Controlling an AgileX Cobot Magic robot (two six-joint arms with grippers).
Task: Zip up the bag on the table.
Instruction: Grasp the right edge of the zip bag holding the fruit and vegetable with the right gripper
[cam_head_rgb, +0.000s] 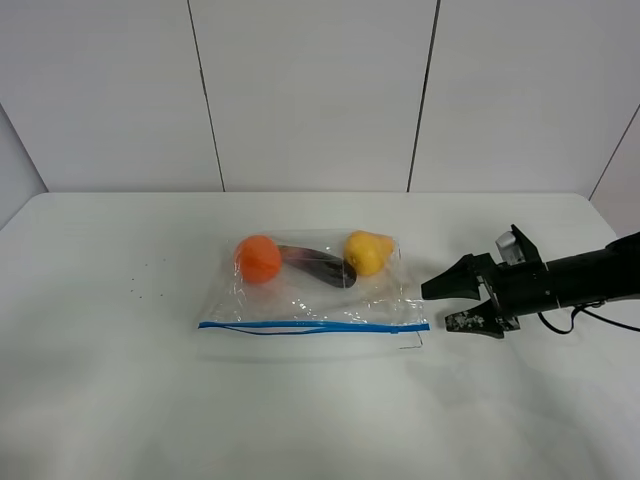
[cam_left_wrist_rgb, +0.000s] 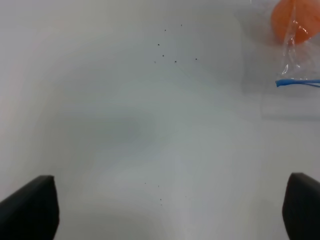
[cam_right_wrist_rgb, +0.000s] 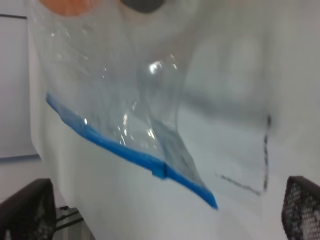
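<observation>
The clear bag (cam_head_rgb: 310, 295) lies flat on the white table (cam_head_rgb: 100, 400), its blue zip strip (cam_head_rgb: 312, 326) along the near edge. Inside are an orange (cam_head_rgb: 258, 258), a dark eggplant (cam_head_rgb: 320, 266) and a yellow pear (cam_head_rgb: 367, 252). My right gripper (cam_head_rgb: 436, 308) is open just right of the strip's right end, low over the table and apart from the bag. The right wrist view shows the blue strip (cam_right_wrist_rgb: 125, 150) with a small blue slider (cam_right_wrist_rgb: 160, 170) between the open fingers (cam_right_wrist_rgb: 302, 207). My left gripper (cam_left_wrist_rgb: 165, 210) is open over bare table; the bag's left corner (cam_left_wrist_rgb: 295, 75) lies ahead, off to one side.
A few small black specks (cam_head_rgb: 145, 282) dot the table left of the bag. A thin dark corner mark (cam_head_rgb: 412, 345) is drawn on the table by the strip's right end. The right arm's cable (cam_head_rgb: 590, 316) trails near the right edge. White wall panels stand behind.
</observation>
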